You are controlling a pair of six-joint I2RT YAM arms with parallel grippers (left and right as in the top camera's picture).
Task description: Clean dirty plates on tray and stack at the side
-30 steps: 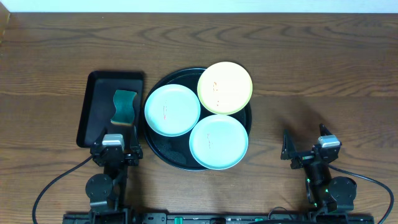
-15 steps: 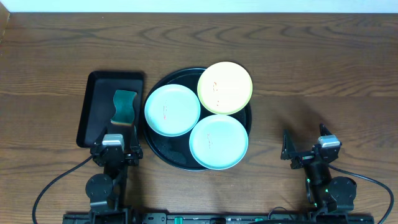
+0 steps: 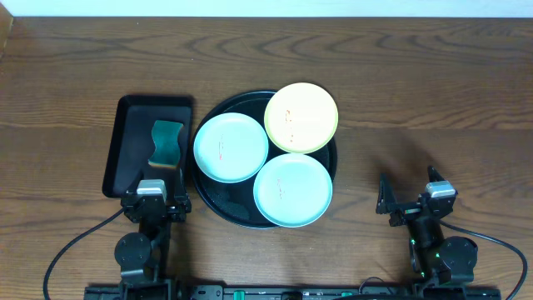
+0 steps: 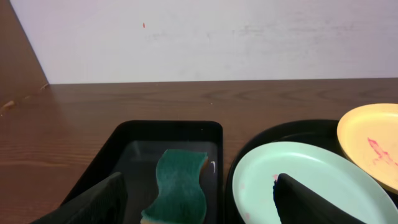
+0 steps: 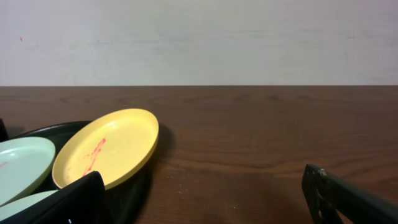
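1. The rectangular tray (image 3: 133,150) lies on the table (image 3: 416,75) at 9 o'clock of the round black tray (image 3: 223,200), just beside it. A green sponge (image 3: 166,143) lies in the rectangular tray, on its right half.
2. The left gripper (image 3: 152,198) sits at 6 o'clock of the rectangular tray, at its near edge. Its fingers (image 4: 109,198) are spread wide and hold nothing.
3. The round black tray carries all three plates. The left mint plate (image 3: 231,147) lies at 9 o'clock on it, with a faint red mark near its middle.
4. The near mint plate (image 3: 292,189) lies at 5 o'clock, and its edge runs out over the rim.
5. The yellow plate (image 3: 301,117) lies at 1 o'clock, tilted over the rim, with reddish smears on it. It overlaps the edges of both mint plates.
6. The right gripper (image 5: 204,174) sits at 4 o'clock of the round tray, well apart from it. Its fingers (image 5: 348,196) are spread wide, with nothing between them.
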